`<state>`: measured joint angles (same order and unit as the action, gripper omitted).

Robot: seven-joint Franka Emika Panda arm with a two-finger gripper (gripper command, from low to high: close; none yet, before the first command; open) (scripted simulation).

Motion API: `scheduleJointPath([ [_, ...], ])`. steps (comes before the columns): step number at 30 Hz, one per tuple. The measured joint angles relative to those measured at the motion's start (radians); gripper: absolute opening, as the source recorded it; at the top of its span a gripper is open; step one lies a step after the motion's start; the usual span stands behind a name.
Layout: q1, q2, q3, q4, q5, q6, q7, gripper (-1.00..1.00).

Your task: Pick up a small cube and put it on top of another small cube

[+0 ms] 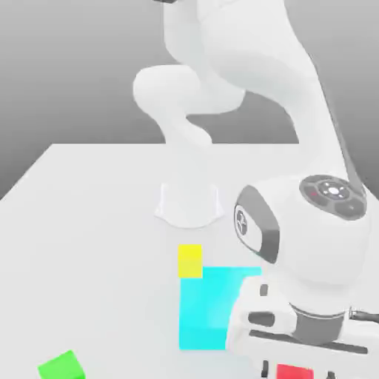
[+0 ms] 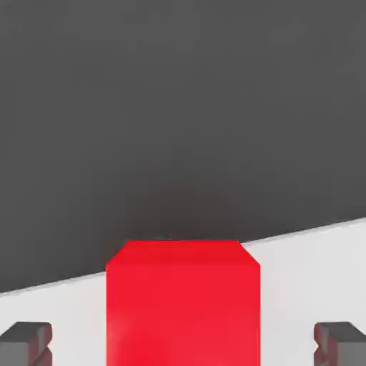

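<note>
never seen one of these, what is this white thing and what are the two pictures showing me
The white thing is a robot arm in a simulation, standing on a pale table. The exterior view looks at the scene from off the arm. The hand view comes from a camera on the arm's hand, looking past its gripper.

On the table lie a yellow cube, a large flat cyan block touching it, and a green cube. The gripper is down over a red cube. Its two dark fingertips stand on either side of the cube with gaps showing, so nothing is gripped yet.
</note>
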<state>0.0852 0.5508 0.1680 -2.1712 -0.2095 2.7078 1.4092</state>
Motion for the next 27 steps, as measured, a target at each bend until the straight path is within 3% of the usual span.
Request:
scheduleJointPath([
  [6,0.001,0.004,-0.001,0.001,0.0,0.004,0.001,-1.0],
  [10,-0.024,-0.119,0.033,-0.029,0.042,-0.088,-0.033,-1.0],
  [17,-0.077,-0.361,0.082,-0.199,0.088,-0.163,-0.263,-1.0],
  [25,-0.078,-0.653,0.082,-0.41,0.245,-0.228,-0.623,-1.0],
  [27,-0.078,-0.636,0.08,-0.437,0.245,-0.184,-0.647,-1.0],
])
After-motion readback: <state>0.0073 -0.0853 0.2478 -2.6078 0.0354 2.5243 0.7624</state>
